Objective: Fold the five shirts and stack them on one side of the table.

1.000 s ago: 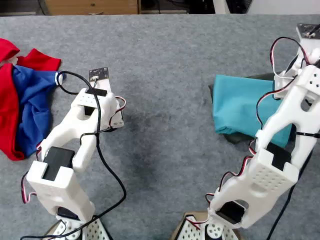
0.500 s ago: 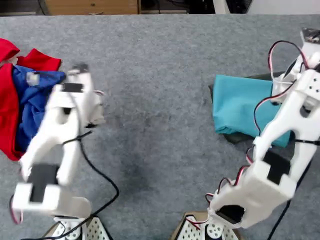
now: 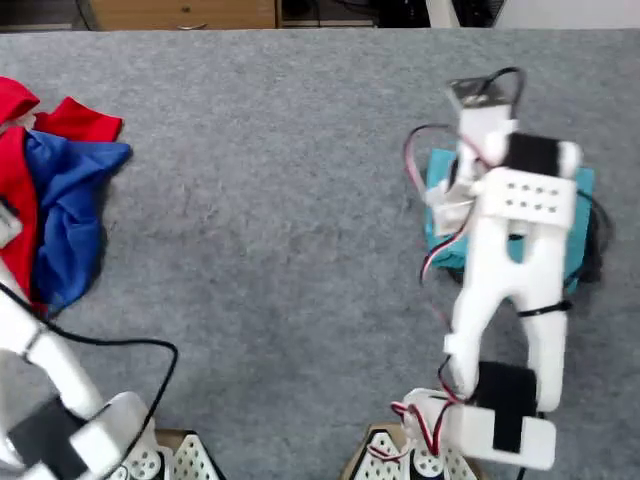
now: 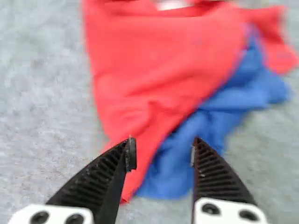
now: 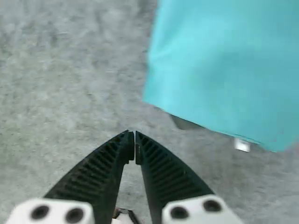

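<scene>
A red shirt and a blue shirt lie crumpled together at the table's left edge. In the left wrist view my left gripper hangs open just above them, its fingertips over the seam where the red shirt overlaps the blue shirt. A folded teal shirt lies at the right on top of a dark shirt, with the right arm stretched over both. My right gripper is shut and empty over bare cloth, just off the teal shirt and its edge.
The table is covered in grey cloth, with open room across the middle between the two piles. The left arm stands at the front left corner. A wooden cabinet runs behind the far edge.
The left arm swung left from the table's middle-left to the red and blue shirts. The right arm swept in from the right edge to over the teal shirt.
</scene>
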`<action>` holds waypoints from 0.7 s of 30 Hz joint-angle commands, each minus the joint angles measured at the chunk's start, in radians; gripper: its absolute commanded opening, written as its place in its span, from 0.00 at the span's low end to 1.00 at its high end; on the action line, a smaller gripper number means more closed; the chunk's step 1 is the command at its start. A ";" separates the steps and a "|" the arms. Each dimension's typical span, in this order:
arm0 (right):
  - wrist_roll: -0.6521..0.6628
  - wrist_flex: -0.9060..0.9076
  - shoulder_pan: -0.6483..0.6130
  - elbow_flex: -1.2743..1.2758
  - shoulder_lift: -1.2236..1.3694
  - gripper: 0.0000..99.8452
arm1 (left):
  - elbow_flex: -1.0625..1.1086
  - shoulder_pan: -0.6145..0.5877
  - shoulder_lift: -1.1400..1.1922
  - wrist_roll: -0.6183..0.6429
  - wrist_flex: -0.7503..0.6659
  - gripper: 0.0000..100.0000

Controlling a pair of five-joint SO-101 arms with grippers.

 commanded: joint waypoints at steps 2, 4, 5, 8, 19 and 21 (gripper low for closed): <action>-0.064 -0.089 -0.097 0.128 -0.087 0.01 | -0.103 -0.051 0.237 -0.012 -0.049 0.21; -0.066 -0.104 -0.111 0.157 -0.104 0.01 | -0.178 -0.052 0.349 -0.020 -0.040 0.15; -0.066 -0.106 -0.111 0.160 -0.110 0.01 | -0.221 -0.054 0.395 -0.041 -0.025 0.09; -0.064 -0.104 -0.108 0.156 -0.124 0.01 | -0.390 -0.041 0.441 -0.106 0.107 0.03; -0.127 -0.078 -0.108 0.159 -0.124 0.01 | -0.776 -0.034 0.449 -0.173 0.382 0.02; -0.150 -0.074 -0.111 0.160 -0.119 0.01 | -0.753 -0.032 0.461 -0.181 0.377 0.02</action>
